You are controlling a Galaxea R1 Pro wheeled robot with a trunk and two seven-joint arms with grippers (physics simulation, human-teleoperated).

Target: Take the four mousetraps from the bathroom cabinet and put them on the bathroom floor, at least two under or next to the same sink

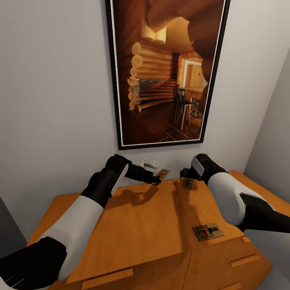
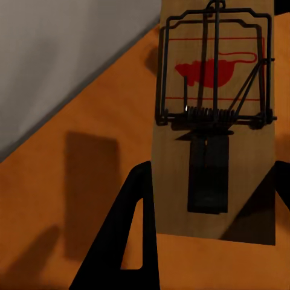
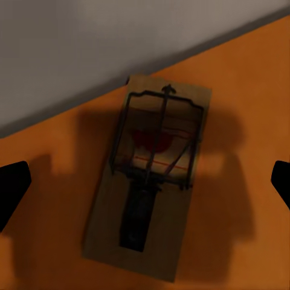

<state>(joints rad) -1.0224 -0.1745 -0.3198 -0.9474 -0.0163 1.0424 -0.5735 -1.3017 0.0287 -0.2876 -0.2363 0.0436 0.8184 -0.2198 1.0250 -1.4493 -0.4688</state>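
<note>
Even, soft light; arm shadows darken the cabinet (image 1: 133,225) top; both wrist views look dim, perhaps slightly blurred.

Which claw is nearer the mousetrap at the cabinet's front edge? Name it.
Right. The right claw is up by the wall, above the front-edge mousetrap; the left claw is farther across the cabinet.

In the head view the left gripper (image 1: 156,180) hides part of the mousetrap (image 1: 162,174) by the wall, so its grip cannot be judged. The right arm (image 1: 225,193) covers its own fingers. The framed picture (image 1: 165,68) and the cabinet (image 1: 141,225) are cut off by the edges. The right wrist view is dim and soft.
</note>
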